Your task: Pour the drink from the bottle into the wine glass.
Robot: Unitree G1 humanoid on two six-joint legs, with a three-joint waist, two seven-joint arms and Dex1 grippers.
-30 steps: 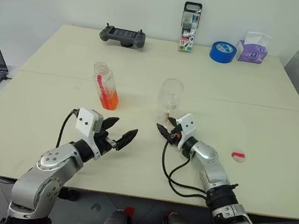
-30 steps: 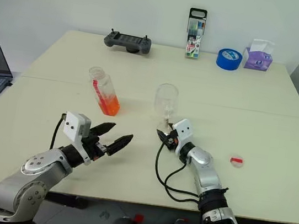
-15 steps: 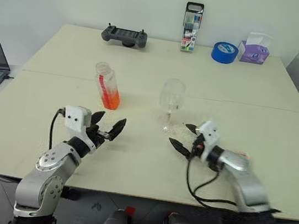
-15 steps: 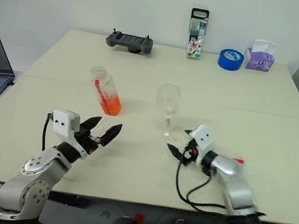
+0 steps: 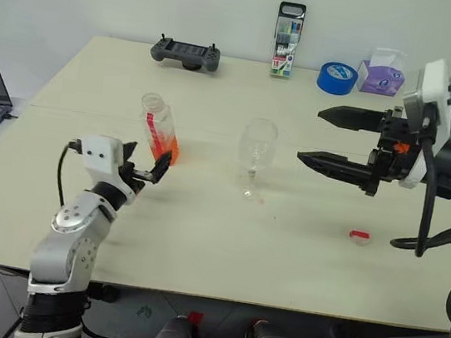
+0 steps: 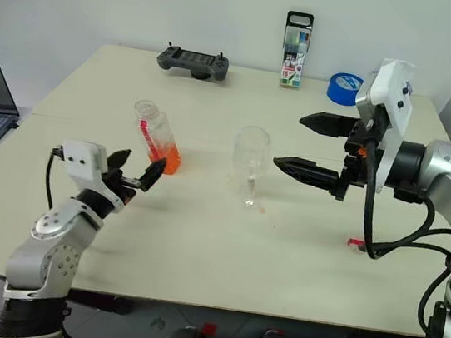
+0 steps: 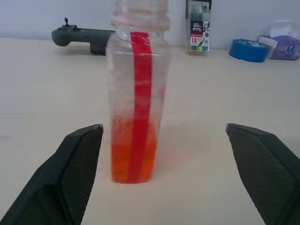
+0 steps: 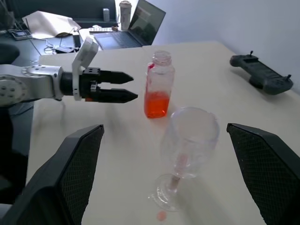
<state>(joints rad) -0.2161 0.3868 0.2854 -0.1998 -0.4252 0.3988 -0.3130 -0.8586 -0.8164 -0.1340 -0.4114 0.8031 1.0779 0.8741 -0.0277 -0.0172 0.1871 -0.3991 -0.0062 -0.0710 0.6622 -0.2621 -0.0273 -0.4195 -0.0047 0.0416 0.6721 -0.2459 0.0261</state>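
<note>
Left gripper (image 5: 143,171) open, level with the uncapped bottle (image 5: 158,131), apparently lined up to grasp it; right gripper (image 5: 337,138) open, raised beside the empty wine glass (image 5: 255,156)

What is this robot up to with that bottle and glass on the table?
It is getting ready to pour. The left gripper, jaws wide open, sits just short of the uncapped bottle, which holds some orange drink at the bottom. The right gripper, also open, hangs in the air beside the empty wine glass. Neither holds anything, and a red cap lies on the table.
</note>
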